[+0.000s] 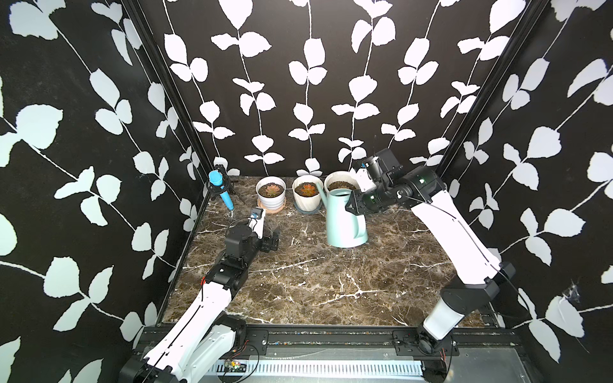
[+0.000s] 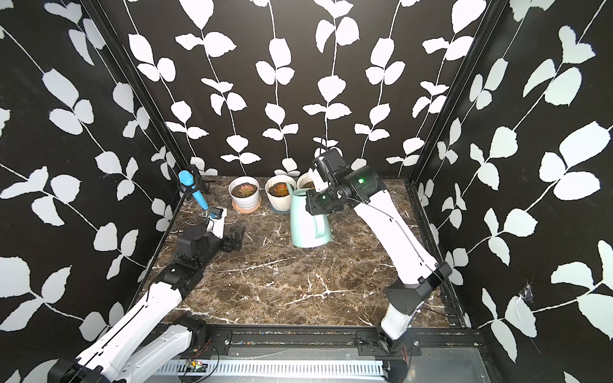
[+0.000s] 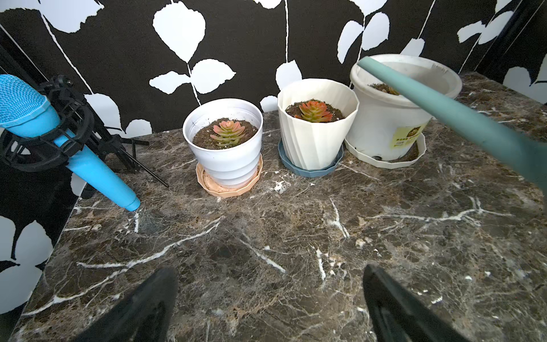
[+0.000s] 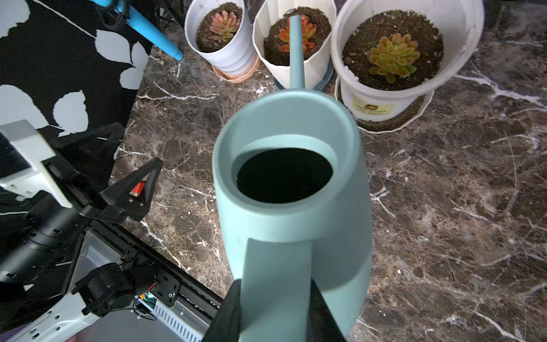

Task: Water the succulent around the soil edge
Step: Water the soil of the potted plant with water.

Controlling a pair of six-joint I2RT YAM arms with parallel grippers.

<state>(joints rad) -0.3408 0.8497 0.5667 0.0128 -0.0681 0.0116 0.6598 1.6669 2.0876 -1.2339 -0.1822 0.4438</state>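
The rosy succulent [image 3: 315, 111] sits in gritty dark soil inside a faceted cream pot [image 3: 313, 142], the middle of three at the back of the veined marble desk [image 3: 266, 222]. Just in front, held in the air, is the smooth matte teal watering can [image 1: 345, 219], its slim spout aimed at that pot. The right gripper [image 4: 275, 311] has its black fingers clamped on the can's flat handle. The left gripper [image 3: 268, 271] holds its fingers spread wide, empty.
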